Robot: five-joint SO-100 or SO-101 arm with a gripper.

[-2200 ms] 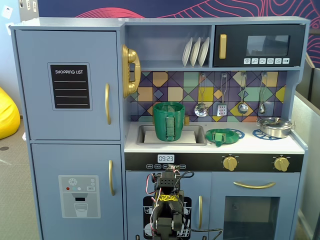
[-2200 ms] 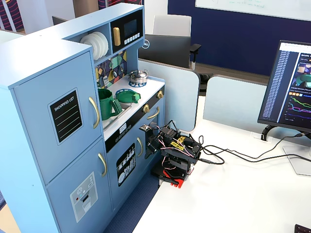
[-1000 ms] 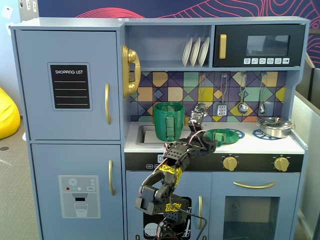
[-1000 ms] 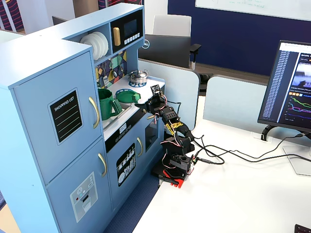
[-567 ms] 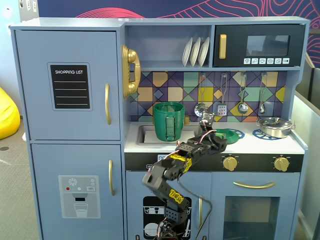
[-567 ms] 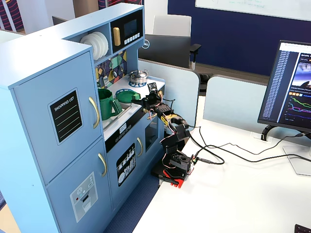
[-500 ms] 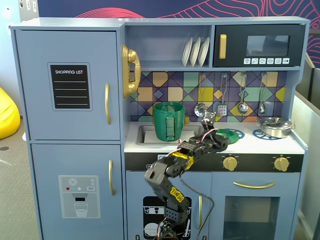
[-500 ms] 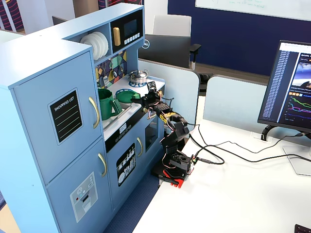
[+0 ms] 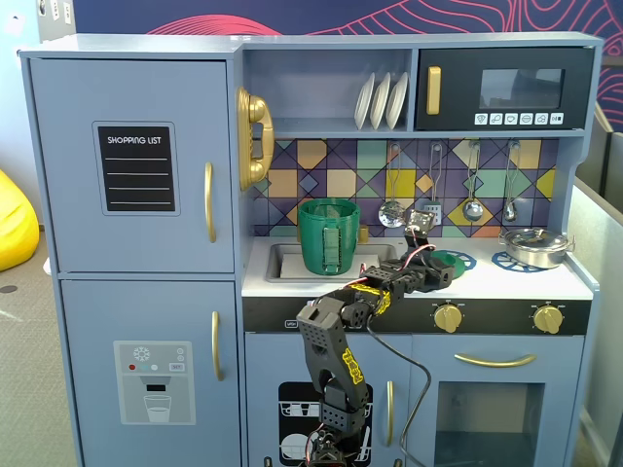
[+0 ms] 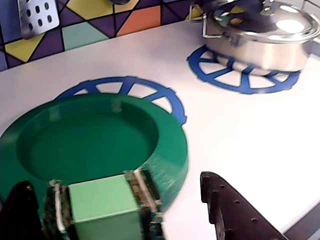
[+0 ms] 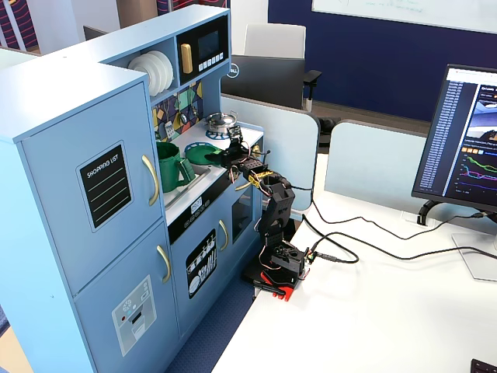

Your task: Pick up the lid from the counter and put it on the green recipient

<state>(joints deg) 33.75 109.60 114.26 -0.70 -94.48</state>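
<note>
The dark-green lid [image 10: 100, 135] lies flat on the white counter, partly over a blue burner ring [image 10: 125, 86]. Its light-green blocky handle [image 10: 102, 202] sits between my open jaws in the wrist view. My gripper [image 10: 115, 182] straddles the handle: the left finger [image 10: 17, 212] is close beside it and the right finger [image 10: 230, 210] stands well apart from it. In both fixed views the gripper [image 9: 443, 273] [image 11: 226, 155] is low over the lid [image 9: 453, 260] [image 11: 203, 154]. The tall green recipient [image 9: 328, 235] [image 11: 166, 166] stands in the sink, to the left in a fixed view.
A shiny steel pot [image 10: 260, 37] [image 9: 533, 246] with its lid sits on the right blue burner ring [image 10: 240, 80]. Utensils hang on the tiled back wall [image 9: 473, 185]. The sink rim [image 9: 282, 255] surrounds the green recipient. The arm's base [image 11: 276, 272] stands on a white desk.
</note>
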